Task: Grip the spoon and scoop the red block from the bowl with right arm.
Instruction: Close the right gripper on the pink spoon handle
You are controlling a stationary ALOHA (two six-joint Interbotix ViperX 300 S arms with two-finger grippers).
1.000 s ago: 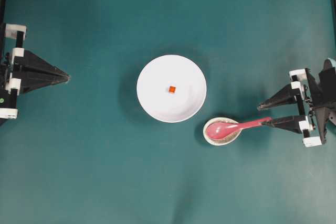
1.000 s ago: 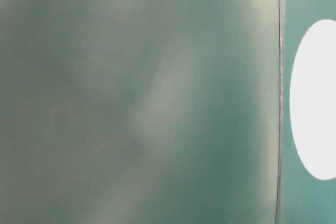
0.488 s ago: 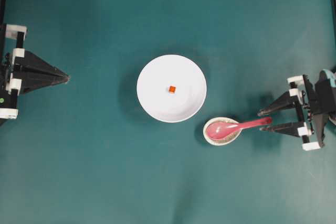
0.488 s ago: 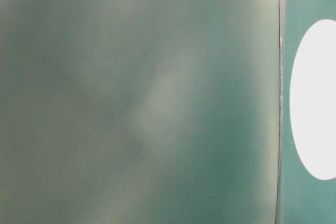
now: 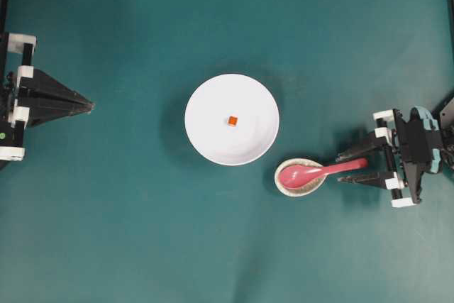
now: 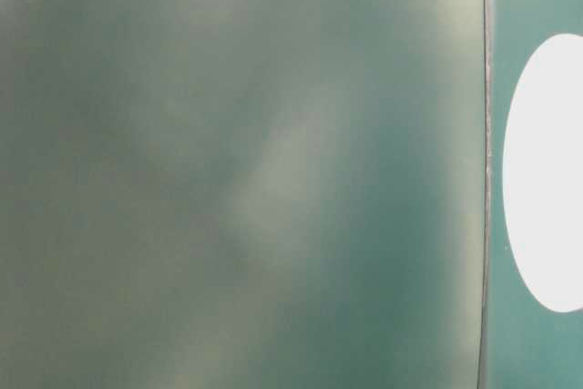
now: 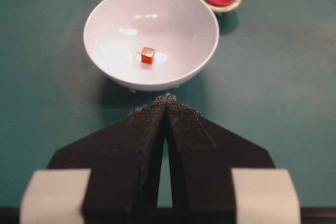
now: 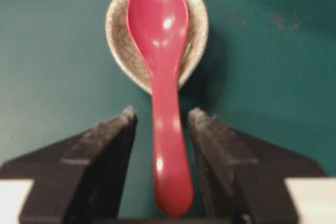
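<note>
In the right wrist view, nearest to the camera, the right gripper has its two black fingers spread apart, one on each side of the handle of the spoon. The handle lies in the gap between them and there is green cloth visible on both sides of it, so the fingers do not hold it. Farther on, the scoop of the spoon rests in the speckled spoon rest, which stands on the green table.

In the overhead view the spoon rest is just beside the lower right edge of the white bowl. The red block lies near the middle of the bowl, well apart from the spoon.

At the far left side, the left gripper is pressed together and holds nothing, pointing toward the bowl from a distance
</note>
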